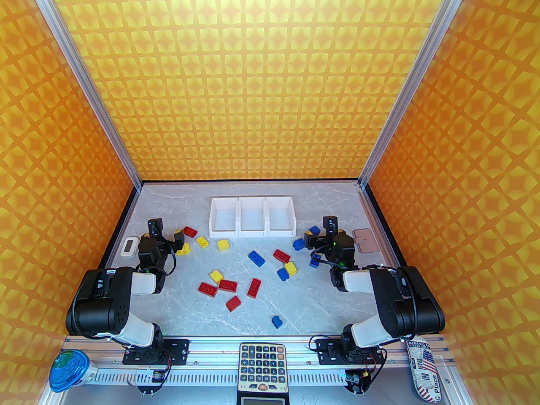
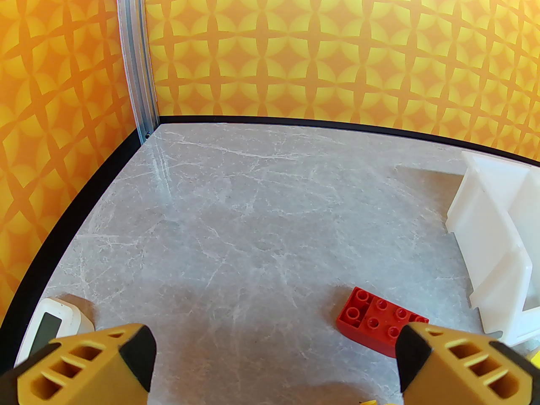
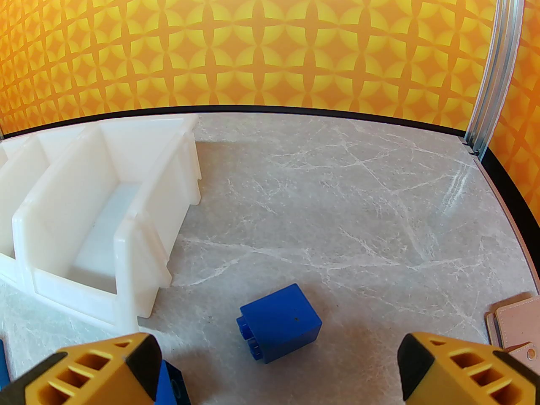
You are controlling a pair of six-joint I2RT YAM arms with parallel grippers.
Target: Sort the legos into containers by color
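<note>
glossy studded legos in red, yellow and blue lie scattered across the middle of the grey marble-look table, the three joined white plastic containers standing near its far edge. the left gripper near the left edge and the right gripper near the right edge both have yellow slotted jaws spread wide, pinching nothing. a flag-print pouch by the near right corner reads "place".

Blue lego near white containers

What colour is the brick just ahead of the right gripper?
The brick is blue, shown best in the right wrist view.
</note>
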